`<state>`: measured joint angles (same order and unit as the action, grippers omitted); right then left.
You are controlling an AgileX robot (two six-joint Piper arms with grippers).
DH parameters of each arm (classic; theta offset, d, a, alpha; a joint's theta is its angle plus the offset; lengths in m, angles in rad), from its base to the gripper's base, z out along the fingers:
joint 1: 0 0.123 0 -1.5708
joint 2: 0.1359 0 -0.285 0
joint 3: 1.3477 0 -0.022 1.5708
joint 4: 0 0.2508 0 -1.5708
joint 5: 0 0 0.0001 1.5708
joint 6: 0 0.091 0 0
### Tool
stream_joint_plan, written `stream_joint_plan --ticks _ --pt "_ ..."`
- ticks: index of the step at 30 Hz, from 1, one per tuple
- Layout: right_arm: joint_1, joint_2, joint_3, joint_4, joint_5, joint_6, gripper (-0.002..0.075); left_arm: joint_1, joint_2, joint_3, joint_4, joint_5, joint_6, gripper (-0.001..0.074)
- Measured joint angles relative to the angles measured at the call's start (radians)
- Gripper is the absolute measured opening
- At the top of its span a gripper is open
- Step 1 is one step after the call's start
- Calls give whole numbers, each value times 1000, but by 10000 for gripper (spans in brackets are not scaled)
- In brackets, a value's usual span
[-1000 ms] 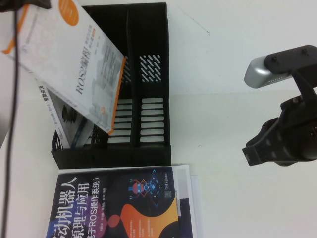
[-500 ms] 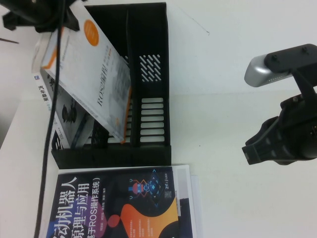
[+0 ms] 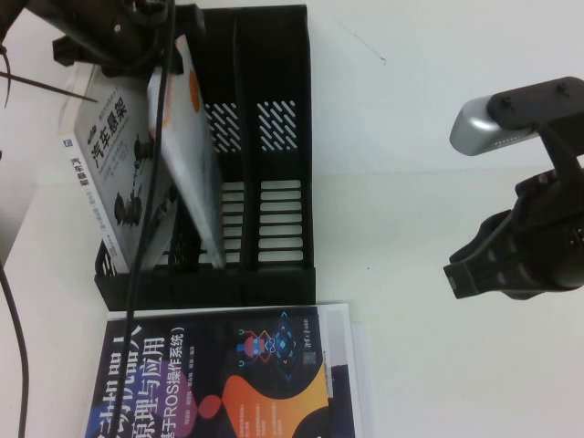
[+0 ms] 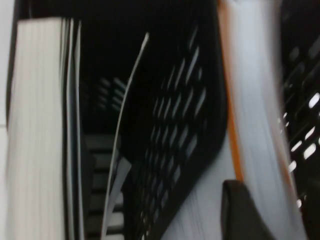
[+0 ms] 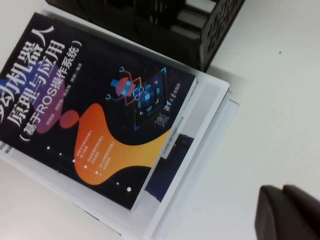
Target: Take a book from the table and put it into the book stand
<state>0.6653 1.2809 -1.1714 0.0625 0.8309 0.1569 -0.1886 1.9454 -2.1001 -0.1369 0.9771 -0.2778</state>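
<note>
The white book with the orange edge (image 3: pixel 193 155) stands almost upright in the middle slot of the black book stand (image 3: pixel 278 182). My left gripper (image 3: pixel 137 36) is opening at the book's top end, above the stand's far left. In the left wrist view one finger (image 4: pixel 245 212) lies on the book's cover (image 4: pixel 252 100), beside a slotted panel of the stand (image 4: pixel 185 125). My right gripper (image 3: pixel 465 274) hangs shut and empty over the white table (image 3: pixel 438 109) at the right; its closed fingers show in the right wrist view (image 5: pixel 282 200).
A grey-white book with car parts (image 3: pixel 109 173) leans in the stand's left slot; its page edges show in the left wrist view (image 4: pixel 35 130). A black-covered book (image 3: pixel 219 374) lies on a white book in front of the stand, also in the right wrist view (image 5: pixel 95 110).
My left gripper has swung the white book from a flat tilt over the stand to nearly upright and lowered it into the slot, uncovering the grey-white book. The right arm has not moved.
</note>
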Motion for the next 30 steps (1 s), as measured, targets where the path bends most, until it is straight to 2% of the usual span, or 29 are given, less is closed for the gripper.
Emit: stream_joint_plan --ticks 3,7,10,13,18,24,27,30 --pt "0 0 0 0 0 0 2 0 0 -4 0 -14 0 278" --pt "0 -4 0 -16 0 6 2 0 0 -6 2 -29 18 291" --pt "0 -38 2 -89 13 51 2 0 0 -32 34 -27 20 283" --pt "0 -109 2 -221 47 114 2 0 -7 -69 77 -15 18 223" --pt "0 -264 2 -416 163 193 2 0 -88 -98 137 -4 18 44" --pt "0 -484 98 -442 193 225 2 0 -243 -47 153 -4 76 4" --pt "0 -606 218 -445 193 273 2 0 -330 74 137 -28 121 2" --pt "0 -731 372 -445 153 333 2 0 -443 263 124 -143 143 1"
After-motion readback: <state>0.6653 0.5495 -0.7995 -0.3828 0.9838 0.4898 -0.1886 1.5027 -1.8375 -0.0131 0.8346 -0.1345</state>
